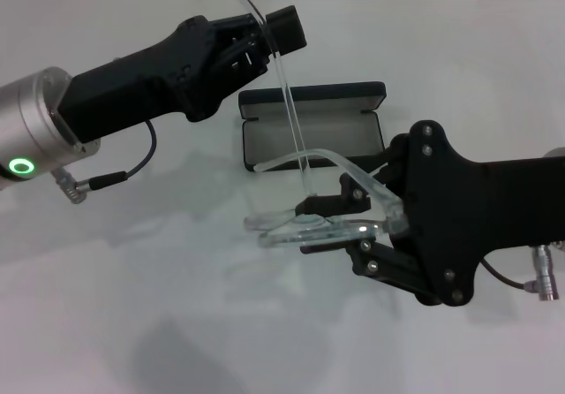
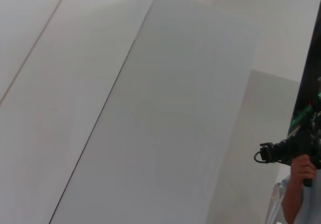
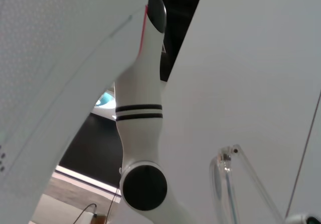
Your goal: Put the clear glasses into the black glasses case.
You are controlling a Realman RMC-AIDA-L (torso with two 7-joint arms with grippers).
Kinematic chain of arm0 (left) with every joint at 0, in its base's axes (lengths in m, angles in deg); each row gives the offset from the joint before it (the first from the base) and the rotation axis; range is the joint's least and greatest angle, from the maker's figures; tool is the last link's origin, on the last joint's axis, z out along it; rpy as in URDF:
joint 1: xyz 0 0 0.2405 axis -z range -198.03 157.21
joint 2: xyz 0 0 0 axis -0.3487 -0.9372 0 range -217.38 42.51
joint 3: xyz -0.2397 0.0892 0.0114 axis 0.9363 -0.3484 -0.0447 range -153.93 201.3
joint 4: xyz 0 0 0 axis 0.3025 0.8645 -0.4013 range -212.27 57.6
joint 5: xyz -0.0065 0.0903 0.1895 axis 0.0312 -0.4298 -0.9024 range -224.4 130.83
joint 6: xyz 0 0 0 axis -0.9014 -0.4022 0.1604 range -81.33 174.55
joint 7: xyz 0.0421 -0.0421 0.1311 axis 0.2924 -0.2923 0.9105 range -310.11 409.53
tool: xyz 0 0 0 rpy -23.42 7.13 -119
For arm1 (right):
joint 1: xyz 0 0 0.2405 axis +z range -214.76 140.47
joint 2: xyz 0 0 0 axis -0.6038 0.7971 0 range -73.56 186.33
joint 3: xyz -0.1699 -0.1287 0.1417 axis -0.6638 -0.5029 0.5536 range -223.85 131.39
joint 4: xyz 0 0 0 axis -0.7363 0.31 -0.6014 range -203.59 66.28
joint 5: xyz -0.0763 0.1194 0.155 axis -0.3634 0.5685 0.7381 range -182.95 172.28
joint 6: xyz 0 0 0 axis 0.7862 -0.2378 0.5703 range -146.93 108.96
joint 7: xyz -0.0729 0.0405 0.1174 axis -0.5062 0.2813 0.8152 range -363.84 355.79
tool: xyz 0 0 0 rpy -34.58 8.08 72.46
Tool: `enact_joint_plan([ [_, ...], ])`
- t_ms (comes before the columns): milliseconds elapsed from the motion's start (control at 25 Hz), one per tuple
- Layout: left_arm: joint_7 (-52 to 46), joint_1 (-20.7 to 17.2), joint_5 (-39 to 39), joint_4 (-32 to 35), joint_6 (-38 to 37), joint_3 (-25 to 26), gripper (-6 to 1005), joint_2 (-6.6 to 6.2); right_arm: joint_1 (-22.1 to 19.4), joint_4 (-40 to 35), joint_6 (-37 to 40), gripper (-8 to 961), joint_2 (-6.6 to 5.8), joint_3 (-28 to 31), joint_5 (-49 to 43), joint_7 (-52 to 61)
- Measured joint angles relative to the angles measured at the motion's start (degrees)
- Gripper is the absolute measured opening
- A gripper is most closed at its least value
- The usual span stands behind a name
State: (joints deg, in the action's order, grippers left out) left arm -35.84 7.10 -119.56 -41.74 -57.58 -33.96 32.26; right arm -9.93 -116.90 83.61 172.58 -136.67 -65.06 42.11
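Observation:
The clear glasses hang above the white table, just in front of the black glasses case. The case lies open and empty, its grey lining showing and its lid standing at the back. My right gripper comes in from the right and is shut on the front frame. One temple arm rises steeply up and back, and my left gripper is shut on it above the case's back left corner. The other temple arm curves over the case's front edge. In the right wrist view a hinge end of the clear glasses shows.
The white table spreads around the case. The left arm's cable hangs left of the case. The left wrist view shows only walls, a person's hand holding a camera rig and a bit of the clear glasses.

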Motion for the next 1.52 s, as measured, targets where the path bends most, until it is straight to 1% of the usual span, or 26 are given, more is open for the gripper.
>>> enact_joint_plan([
  [400,3.08,0.31,0.13,0.32,-2.75,-2.37,83,0.01,0.07,0.08,-4.22,108,0.00,-0.33,0.06,1.35],
  [720,3.44,0.80,0.16,0.42,-3.71,-3.89,83,-0.04,0.20,0.36,-6.63,108,0.00,-0.21,1.09,1.42],
  [1000,3.70,1.03,0.22,0.44,-3.74,-4.60,83,-0.05,0.32,0.79,-6.93,109,-0.15,-0.27,2.24,2.26],
  [1200,4.95,0.27,1.80,0.30,-3.48,-3.80,83,-0.16,0.47,0.78,-5.62,109,-0.25,-0.51,1.84,3.13],
  [1240,5.27,-0.18,2.39,0.22,-3.47,-3.04,83,-0.19,0.47,0.72,-5.51,109,-0.28,-0.52,1.81,4.03],
  [1280,5.66,-1.22,2.95,0.07,-3.45,-0.76,83,-0.21,0.47,0.63,-5.46,109,-0.32,-0.52,1.80,5.09],
  [1320,5.66,-1.22,2.95,0.07,-3.45,-0.76,83,-0.21,0.46,0.52,-5.53,109,-0.39,-0.42,1.80,6.61],
  [1360,5.75,-1.78,2.96,0.03,-3.44,0.60,83,-0.19,0.44,0.40,-5.76,108,-0.48,-0.22,1.79,8.51],
  [1480,5.79,-3.48,2.68,-0.05,-3.32,3.68,83,-0.32,0.44,-0.02,-6.44,108,-0.92,1.59,1.07,12.99],
  [1520,5.79,-4.37,2.25,0.03,-3.23,4.48,83,-0.47,0.45,-0.76,-6.93,108,-1.05,3.12,-0.32,15.42],
])
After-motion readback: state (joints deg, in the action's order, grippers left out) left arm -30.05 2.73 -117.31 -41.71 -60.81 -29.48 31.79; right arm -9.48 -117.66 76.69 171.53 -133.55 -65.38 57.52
